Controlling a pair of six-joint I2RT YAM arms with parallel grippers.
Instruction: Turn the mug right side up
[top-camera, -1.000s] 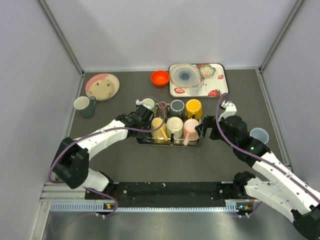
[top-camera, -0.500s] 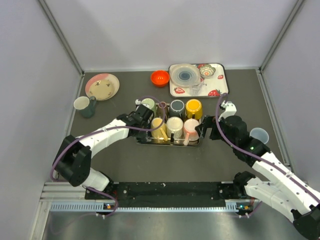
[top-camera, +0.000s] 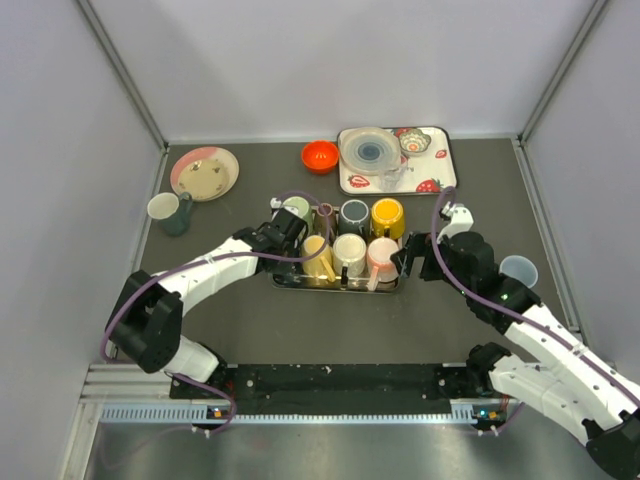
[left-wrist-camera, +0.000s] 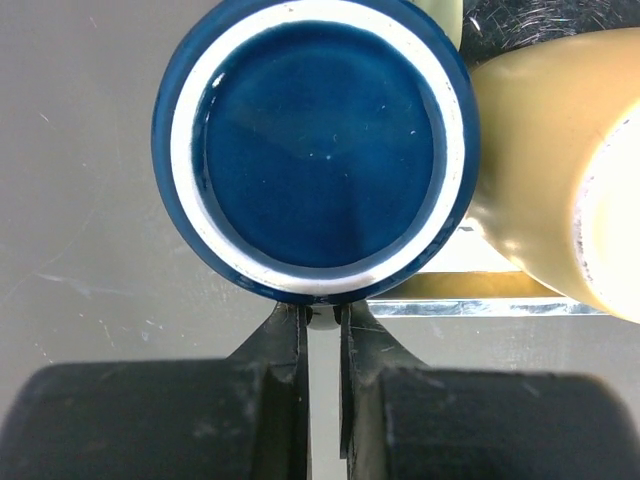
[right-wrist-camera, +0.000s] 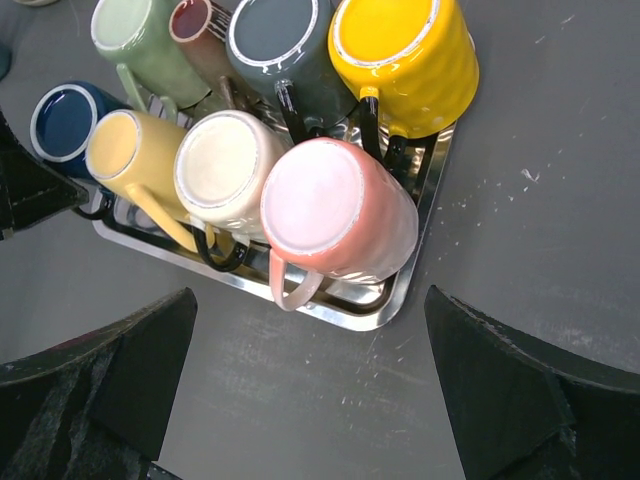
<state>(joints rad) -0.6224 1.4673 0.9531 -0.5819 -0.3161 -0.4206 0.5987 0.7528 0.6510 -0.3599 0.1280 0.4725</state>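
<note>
Barely anything is shifted since earlier. Upside-down blue mug (left-wrist-camera: 320, 150) is found at left end of tray (right-wrist-camera: 400, 290), handle (left-wrist-camera: 321, 316) seemingly pinched by near-closed left gripper (left-wrist-camera: 320, 330); right gripper (right-wrist-camera: 310, 340) is spread, empty. Ceramic is judged rigid, slick, breakable.

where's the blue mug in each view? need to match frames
Left wrist: blue mug upper centre, base up, just above the fingers.
Right wrist: far left, at the rack's left end.
Top external: not visible, hidden under the left gripper.
Shared landmark: pale yellow mug, right beside it in all views.
</note>
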